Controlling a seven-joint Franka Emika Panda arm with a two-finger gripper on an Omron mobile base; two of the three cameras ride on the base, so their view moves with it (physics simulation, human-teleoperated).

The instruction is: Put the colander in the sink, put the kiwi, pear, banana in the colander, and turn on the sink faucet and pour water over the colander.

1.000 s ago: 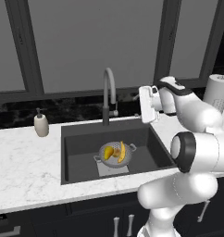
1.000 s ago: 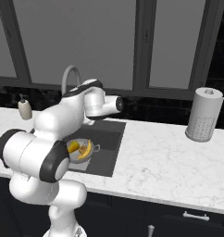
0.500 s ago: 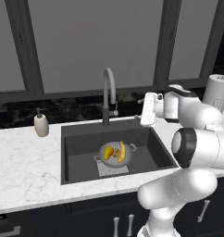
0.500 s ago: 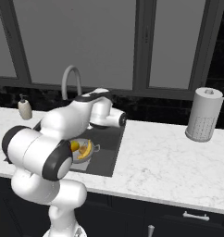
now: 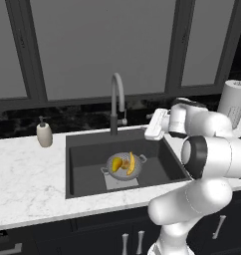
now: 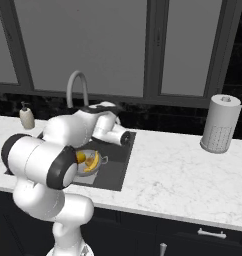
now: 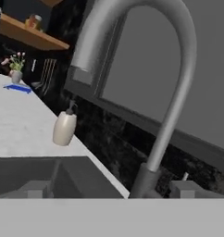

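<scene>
Colander [image 5: 124, 164] seated mid-floor of sink [image 5: 82, 154], banana [image 5: 131, 163] and other fruit inside. Fruit loading judged complete; faucet step in hand. Gripper [image 5: 153, 125] wide open, empty, near sink's back right corner, beside faucet [image 5: 117, 102]. No water running. Next: reach side lever, push.

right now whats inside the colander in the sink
The colander on the sink floor holds the banana and a rounded yellow fruit, likely the pear. The kiwi can't be made out; anything under the fruit is covered.
</scene>
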